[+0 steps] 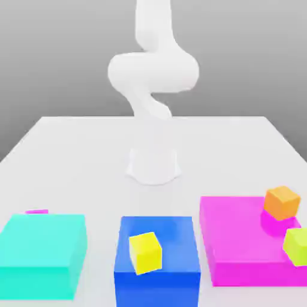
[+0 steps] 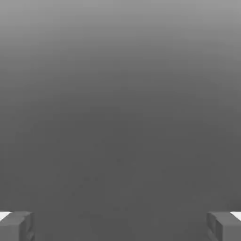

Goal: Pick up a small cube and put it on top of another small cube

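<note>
- The gripper [image 2: 120,226] is standing spread wide with nothing between its two grey fingertips [image 2: 16,226]; the hand view is looking out over plain grey background, so the claw is carrying no cube and is, by my reading, not yet aimed at one.
- The small magenta-pink cube [image 1: 37,211] is peeking out just behind the far edge of the large cyan block [image 1: 42,255], at the exterior view's left. Most of it is being hidden by that block, so a descent risks clipping the block's edge with a finger before the jaws straddle the cube.
- The big magenta block [image 1: 240,240] at the exterior view's right is sharing the cube's colour; mistaking one for the other would be sending the arm [image 1: 153,72] to the wrong side of the white table [image 1: 90,150].
- The yellow cube [image 1: 146,252] is sitting on the blue block [image 1: 157,264]; the orange cube [image 1: 282,202] and the yellow-green cube [image 1: 297,246] are resting on the magenta block, the latter near its edge. Any of them is looking like a possible base, yet each is tiny, so an off-centre release would likely be toppling the carried cube or nudging the base off its block.
- A squeeze on the cube's corner rather than its flat faces could be twisting it out of the fingers.
</note>
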